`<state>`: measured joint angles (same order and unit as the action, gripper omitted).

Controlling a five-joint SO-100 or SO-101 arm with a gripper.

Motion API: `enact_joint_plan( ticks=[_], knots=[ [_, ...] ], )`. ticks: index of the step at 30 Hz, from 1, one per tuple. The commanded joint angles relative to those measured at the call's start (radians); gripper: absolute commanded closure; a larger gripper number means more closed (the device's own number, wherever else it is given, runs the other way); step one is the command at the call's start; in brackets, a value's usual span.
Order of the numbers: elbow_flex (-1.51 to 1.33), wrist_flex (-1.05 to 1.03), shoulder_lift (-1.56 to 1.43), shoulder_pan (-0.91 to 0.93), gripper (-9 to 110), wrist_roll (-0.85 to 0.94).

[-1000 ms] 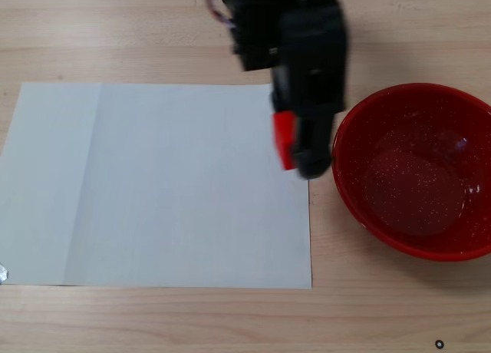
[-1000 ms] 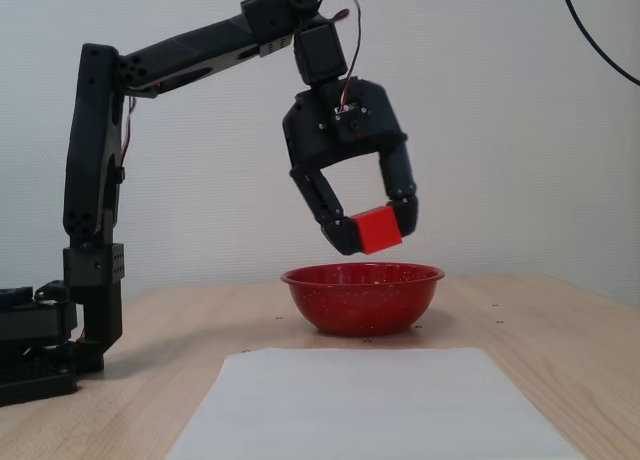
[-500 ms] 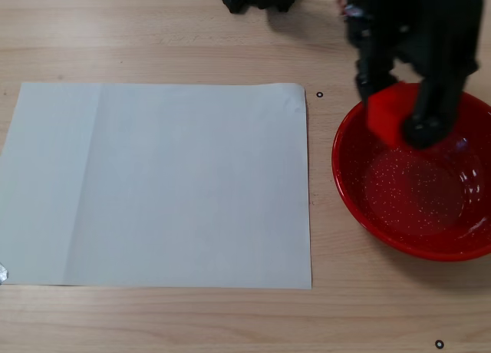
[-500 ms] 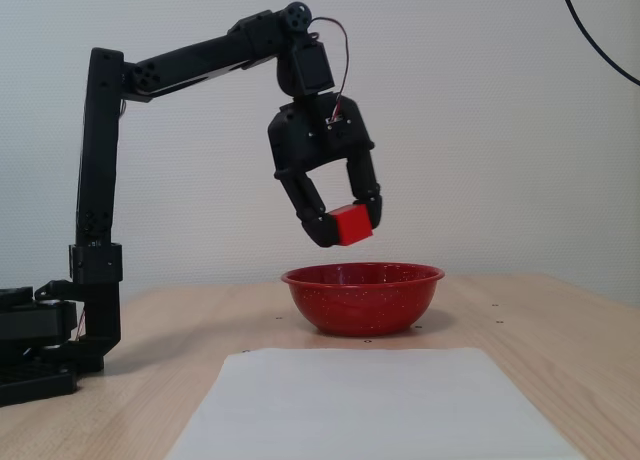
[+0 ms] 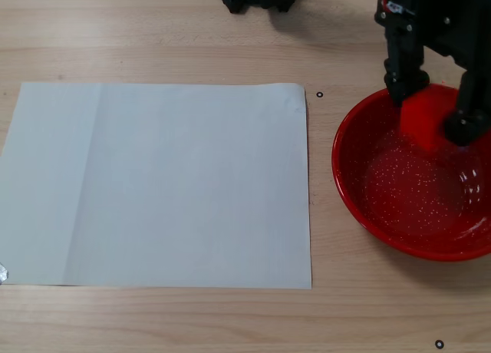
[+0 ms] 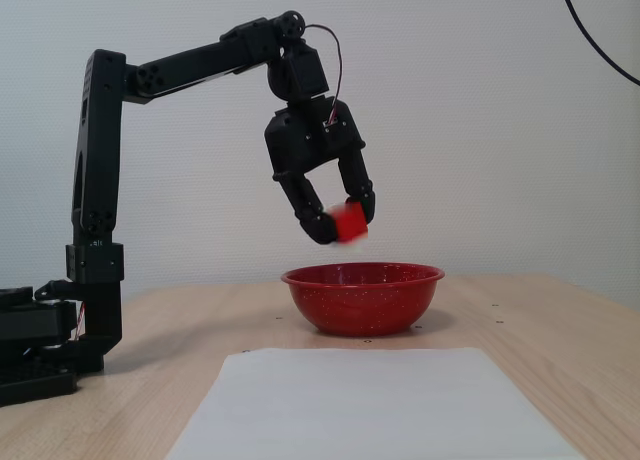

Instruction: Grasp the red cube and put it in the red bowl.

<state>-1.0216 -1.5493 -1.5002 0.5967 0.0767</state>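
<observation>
Far left in the side-on fixed view: arm base [image 6: 40, 350] planted on the wooden table [image 6: 560, 350], column upright, upper links reaching rightward and high, presumably to carry the load clear of the bowl's rim rather than drag it over; nearer and lower in that view, a white paper sheet [image 6: 370, 400] lying flat, bare, nothing on it, seemingly only a pick-up mat. Same sheet [image 5: 161, 184] filling the left and middle of the top-down fixed view, its right edge just beside the bowl, not touching as far as can be told. Further right: gripper [image 6: 340, 225] pointing down, fingers opening to release the red cube [image 6: 349, 222], blurred, hanging above the left part of the red bowl [image 6: 362, 298], well clear of the rim; held high probably for a drop, not a placement. From above, gripper [image 5: 433, 107] over the bowl's far edge, the red cube [image 5: 422, 121] between the two fingers, hard to separate from the red bowl [image 5: 353, 192] behind it. Likely next: the cube dropping into the bowl; some risk of bounce on the glossy inside.
</observation>
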Motion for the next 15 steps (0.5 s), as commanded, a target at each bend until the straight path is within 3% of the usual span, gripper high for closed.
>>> enact_joint_plan(
  ticks=[1,15],
  knots=[
    [0.084,0.028,-0.034,0.011,77,0.002],
    [0.087,0.021,-0.055,-0.017,88,0.006]
  ],
)
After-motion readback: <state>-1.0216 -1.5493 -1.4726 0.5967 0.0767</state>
